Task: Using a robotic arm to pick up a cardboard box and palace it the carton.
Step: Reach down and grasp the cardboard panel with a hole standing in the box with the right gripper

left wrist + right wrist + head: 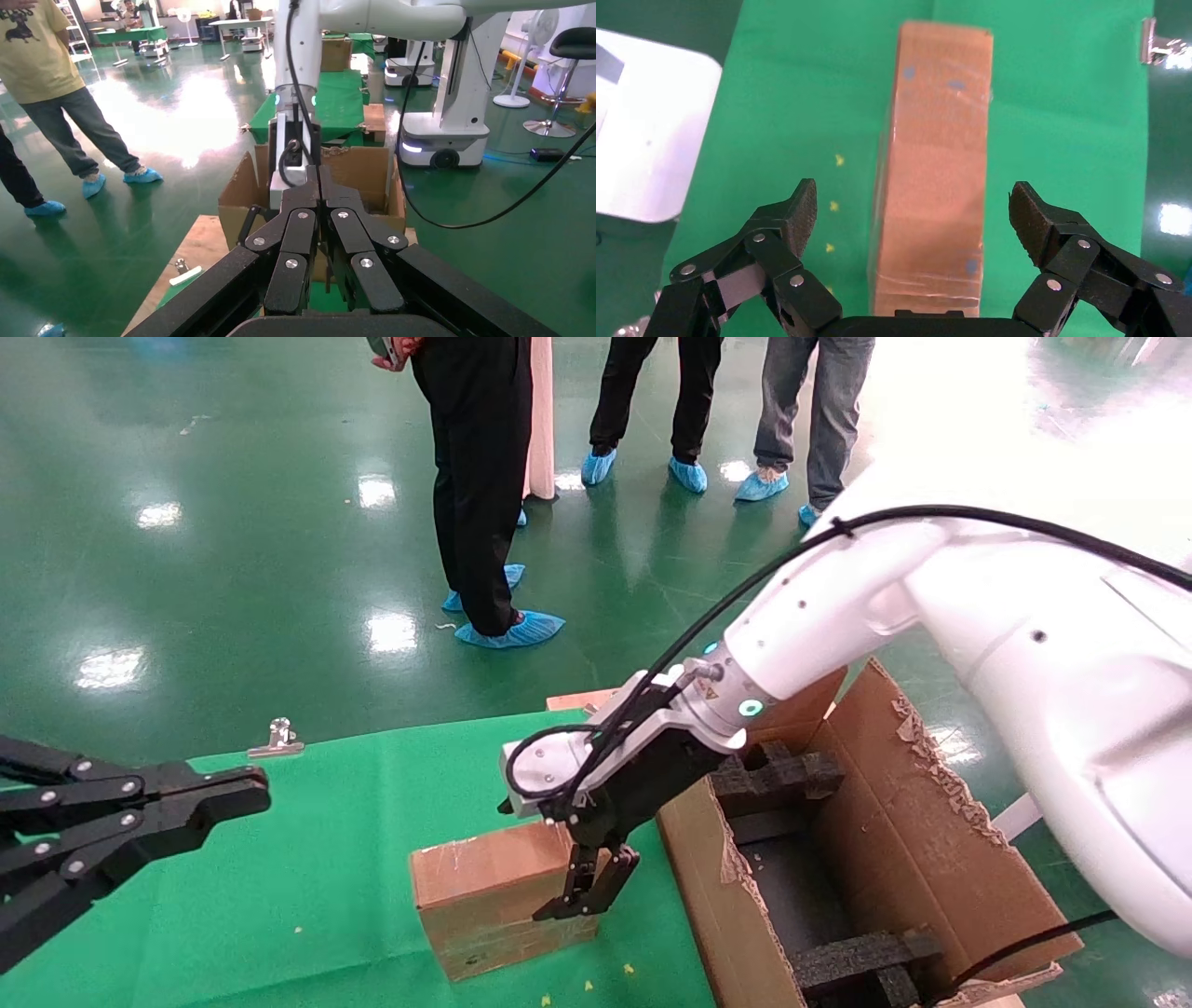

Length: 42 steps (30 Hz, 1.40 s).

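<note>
The near end of the cardboard box (494, 896) is partly covered by the right gripper (589, 887), which hangs over it at the end of the robotic arm (838, 607); from the wrist view its fingers (793, 217) are spread wide to either side of the box with a gap on both, touching nothing. The box lies on the green cloth (326, 859), just beside the carton (894, 840), whose torn flaps hide part of the black foam blocks (778, 775) inside and whose near corner runs out of view. The left gripper (219, 803) sits off to the left over the cloth, fingers pressed together. A metal clip (277, 738) rests at the cloth's far edge. Several people (484, 486) stand beyond on the green floor, cut off above the waist.
</note>
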Tool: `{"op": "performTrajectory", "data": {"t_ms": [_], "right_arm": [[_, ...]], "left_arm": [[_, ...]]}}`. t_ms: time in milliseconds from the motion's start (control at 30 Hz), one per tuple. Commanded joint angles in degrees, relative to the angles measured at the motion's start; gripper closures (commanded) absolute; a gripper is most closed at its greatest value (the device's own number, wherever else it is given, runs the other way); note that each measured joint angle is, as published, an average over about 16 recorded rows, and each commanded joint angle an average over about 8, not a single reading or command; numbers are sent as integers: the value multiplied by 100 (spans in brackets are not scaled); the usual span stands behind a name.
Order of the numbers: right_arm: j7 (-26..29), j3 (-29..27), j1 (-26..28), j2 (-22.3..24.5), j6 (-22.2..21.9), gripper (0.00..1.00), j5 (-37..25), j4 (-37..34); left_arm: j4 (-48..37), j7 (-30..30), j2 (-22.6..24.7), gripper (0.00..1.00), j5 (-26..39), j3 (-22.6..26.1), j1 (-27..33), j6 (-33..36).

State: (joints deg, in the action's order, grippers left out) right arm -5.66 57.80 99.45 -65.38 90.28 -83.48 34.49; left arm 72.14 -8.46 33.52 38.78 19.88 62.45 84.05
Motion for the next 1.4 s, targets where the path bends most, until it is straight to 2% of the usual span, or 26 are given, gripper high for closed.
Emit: {"op": "performTrajectory", "data": {"t_ms": [33, 233, 400, 433, 667, 700, 1400], "right_arm": [[-208, 127, 89, -158, -6, 0, -72, -299], [-599, 310, 201, -409, -15, 0, -132, -792], [-723, 383, 258, -497, -28, 0, -167, -941], [-713, 379, 257, -493, -28, 8, -167, -934], [-652, 339, 230, -447, -21, 95, -152, -855], [-645, 334, 226, -442, -20, 100, -149, -847], [-591, 294, 190, -395, -11, 100, -121, -772]], "left_arm": [[0, 0, 0, 74, 0, 0, 0, 0], [-1, 0, 0, 0, 0, 0, 0, -1], [-2, 1, -1, 0, -1, -1, -1, -2], [-2, 1, -1, 0, -1, -1, -1, -2], [-2, 1, -1, 0, -2, -1, -1, -2], [-2, 1, -1, 0, -2, -1, -1, -2], [-2, 1, -1, 0, -2, -1, -1, -2]]}}
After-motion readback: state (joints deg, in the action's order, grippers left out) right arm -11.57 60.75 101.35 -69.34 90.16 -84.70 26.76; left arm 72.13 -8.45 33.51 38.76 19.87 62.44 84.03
